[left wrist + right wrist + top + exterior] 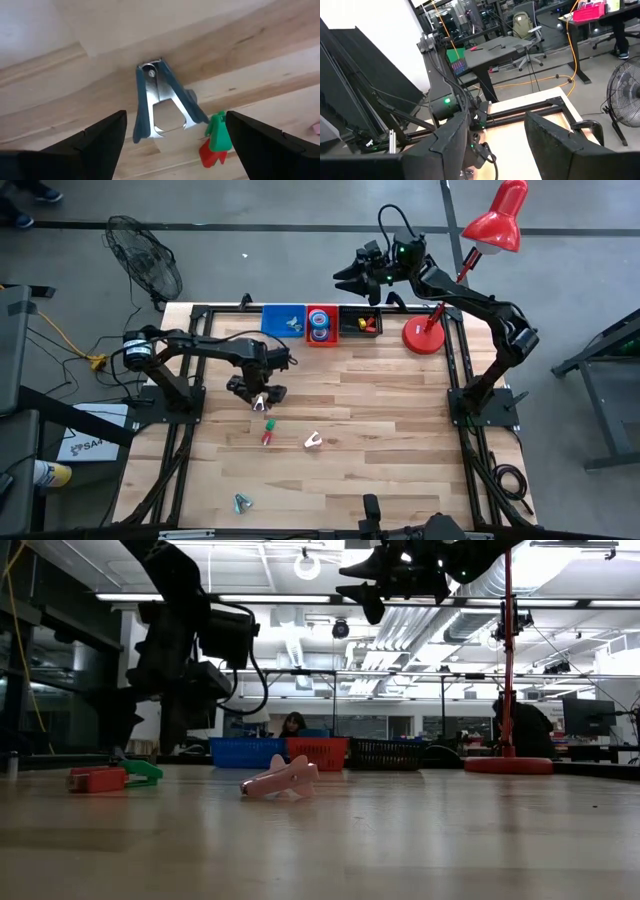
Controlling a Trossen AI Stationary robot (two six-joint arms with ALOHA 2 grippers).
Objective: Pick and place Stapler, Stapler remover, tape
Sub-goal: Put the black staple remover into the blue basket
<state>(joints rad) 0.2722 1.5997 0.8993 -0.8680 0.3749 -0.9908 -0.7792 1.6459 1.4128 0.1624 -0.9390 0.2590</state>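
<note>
We see the left gripper (259,398) low over the table, fingers spread; the right gripper (345,280) is raised, fingers parted.

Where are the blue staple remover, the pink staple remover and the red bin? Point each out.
blue staple remover (161,102), left wrist view, metal middle
pink staple remover (281,780), low view, body
red bin (309,339), high view, near wall

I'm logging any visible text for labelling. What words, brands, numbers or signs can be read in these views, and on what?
"SA": start of a cut-off word on a white sheet lying on the floor left of the table; the rest is hidden.
Green sign on a desk in the right wrist view: print too blurred to read.
No other text shows.
</note>
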